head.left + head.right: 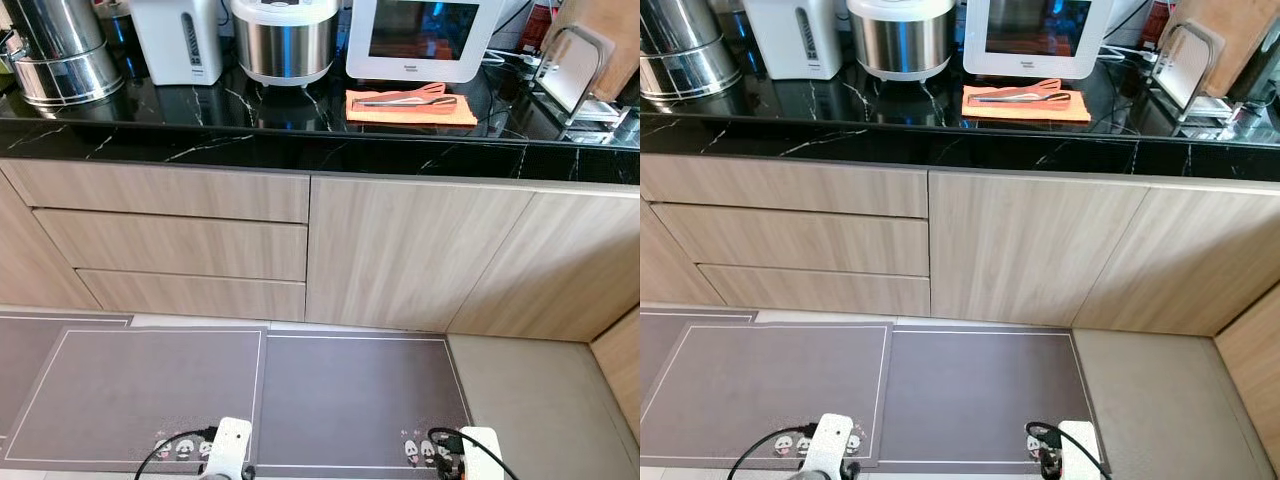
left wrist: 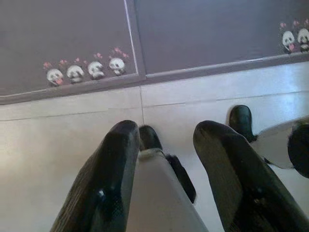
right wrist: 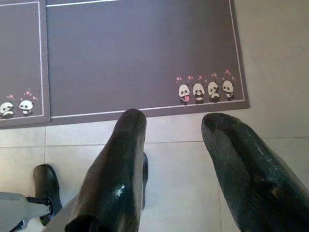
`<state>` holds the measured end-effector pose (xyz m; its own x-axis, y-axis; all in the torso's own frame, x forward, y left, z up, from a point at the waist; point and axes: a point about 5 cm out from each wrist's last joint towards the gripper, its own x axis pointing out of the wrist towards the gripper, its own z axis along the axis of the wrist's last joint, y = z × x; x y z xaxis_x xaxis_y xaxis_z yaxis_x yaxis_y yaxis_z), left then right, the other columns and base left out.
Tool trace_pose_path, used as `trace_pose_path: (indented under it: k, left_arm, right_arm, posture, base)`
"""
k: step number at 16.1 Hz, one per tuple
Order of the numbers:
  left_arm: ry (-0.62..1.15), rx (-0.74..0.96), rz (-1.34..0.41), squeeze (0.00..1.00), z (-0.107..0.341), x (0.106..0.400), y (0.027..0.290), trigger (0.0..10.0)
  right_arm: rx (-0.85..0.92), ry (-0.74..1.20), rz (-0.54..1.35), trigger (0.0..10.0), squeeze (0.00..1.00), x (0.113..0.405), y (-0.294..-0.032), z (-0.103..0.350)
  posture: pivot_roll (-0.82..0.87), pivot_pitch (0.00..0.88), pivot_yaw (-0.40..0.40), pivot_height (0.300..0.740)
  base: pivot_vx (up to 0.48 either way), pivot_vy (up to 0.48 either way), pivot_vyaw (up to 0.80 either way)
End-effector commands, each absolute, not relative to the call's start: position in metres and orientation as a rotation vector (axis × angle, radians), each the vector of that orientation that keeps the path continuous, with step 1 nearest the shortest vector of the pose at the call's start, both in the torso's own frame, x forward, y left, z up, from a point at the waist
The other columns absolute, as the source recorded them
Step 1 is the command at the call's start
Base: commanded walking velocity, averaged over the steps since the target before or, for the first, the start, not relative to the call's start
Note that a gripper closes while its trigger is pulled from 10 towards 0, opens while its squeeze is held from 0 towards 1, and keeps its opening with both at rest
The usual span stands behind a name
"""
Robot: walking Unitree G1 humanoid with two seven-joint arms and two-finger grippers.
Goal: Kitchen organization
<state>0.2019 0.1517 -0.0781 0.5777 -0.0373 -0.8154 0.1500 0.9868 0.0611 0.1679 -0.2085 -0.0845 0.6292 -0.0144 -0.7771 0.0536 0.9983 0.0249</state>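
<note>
Both grippers hang spread and empty: left gripper [image 2: 166,135] and right gripper [image 3: 176,125] over pale floor tiles [image 3: 178,164], near the grey panda-print mat [image 3: 140,53]. I see metal tongs [image 1: 405,99] on an orange cloth [image 1: 410,110] atop the glossy black marble counter [image 1: 300,145].

This is a home kitchen. A black marble-look table [image 1: 300,145] runs along the wall over light wood-grain drawers [image 1: 170,245] and cabinet doors [image 1: 400,255]. On it stand household appliances: a steel rice cooker [image 1: 285,40], a white water boiler [image 1: 178,38], stacked steel pots [image 1: 60,50] and a white countertop oven [image 1: 425,38], with tongs [image 1: 405,98] on an orange cloth [image 1: 410,108]. At the far right is what looks like a dish rack [image 1: 575,70], partly cut off. Grey panda-print mats [image 1: 250,395] cover the tiled floor [image 2: 72,140].
</note>
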Motion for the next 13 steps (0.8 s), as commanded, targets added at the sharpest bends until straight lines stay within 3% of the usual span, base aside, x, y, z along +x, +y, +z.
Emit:
trace_pose_path:
  k: [1,4,7,11,13]
  left_arm:
    - [0.913,0.155,-0.092,0.0,-0.071,0.213,0.16,10.0]
    - [0.897,0.163,0.005,0.0,-0.065,0.22,0.186,10.0]
    - [0.924,0.14,0.043,0.0,-0.071,0.208,0.193,10.0]
    - [0.923,0.21,-0.019,0.0,-0.07,0.208,0.198,10.0]
    - [0.916,0.196,0.005,0.0,-0.068,0.21,0.201,10.0]
  right_arm:
    - [0.076,0.877,-0.057,10.0,0.0,0.172,-0.209,-0.083]
    - [0.083,0.915,0.003,10.0,0.0,0.163,-0.204,-0.087]
    - [0.102,0.945,-0.045,10.0,0.0,0.157,-0.214,-0.089]
    - [0.108,0.924,-0.04,10.0,0.0,0.172,-0.209,-0.084]
    - [0.143,0.894,-0.038,10.0,0.0,0.184,-0.192,-0.081]
  posture:
    - [-0.04,0.0,-0.054,0.74]
    - [0.0,0.0,-0.109,0.74]
    - [0.04,0.0,-0.073,0.74]
    - [0.08,0.0,-0.075,0.74]
    - [0.08,0.0,-0.061,0.74]
  base:
    - [0.0,0.0,0.0]
    - [0.0,0.0,0.0]
    - [0.0,0.0,0.0]
    - [0.0,0.0,0.0]
    - [0.0,0.0,0.0]
